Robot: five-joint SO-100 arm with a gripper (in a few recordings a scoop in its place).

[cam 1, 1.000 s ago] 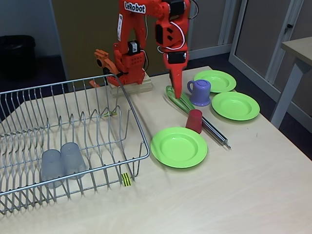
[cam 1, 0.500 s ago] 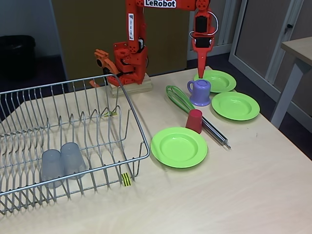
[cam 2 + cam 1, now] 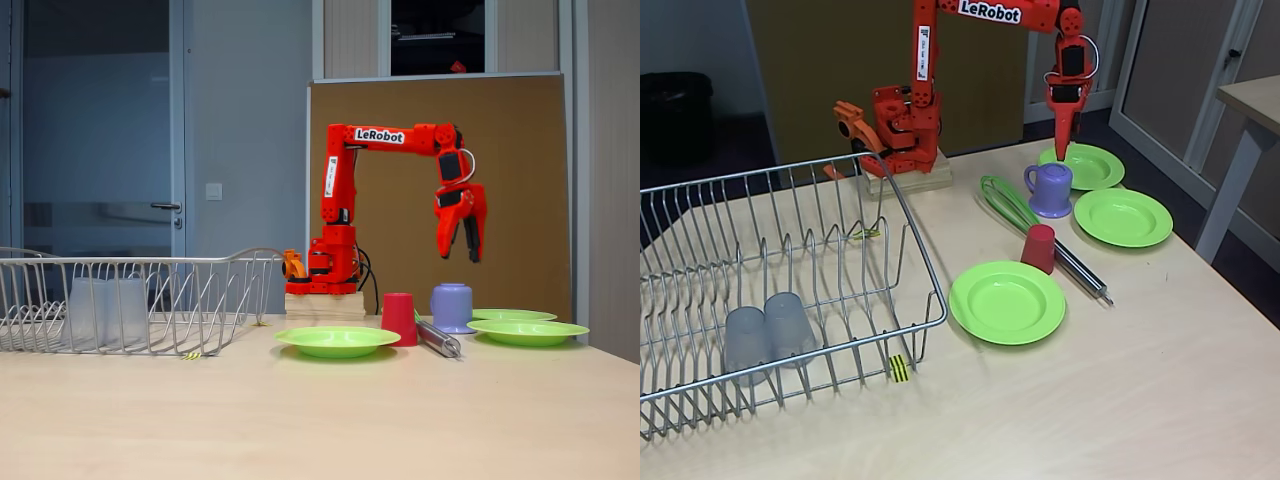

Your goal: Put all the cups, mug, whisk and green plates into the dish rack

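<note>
Table [image 3: 1160, 400]: three plates [image 3: 1007, 300], three cups [image 3: 1038, 247].

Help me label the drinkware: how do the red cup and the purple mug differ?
The red cup is opaque red, narrow and handleless; the purple mug is lavender, wider, with a loop handle. The red cup stands nearer the closest green plate; the purple mug sits below the raised gripper. Both stand on the table, beside the whisk.

Two cups [image 3: 768, 335] stand inside the dish rack [image 3: 925, 300] at left. Right of it, three plates [image 3: 1007, 301], the whisk [image 3: 1012, 207] and mug [image 3: 1050, 189] lie on the table [image 3: 1120, 400]
</note>
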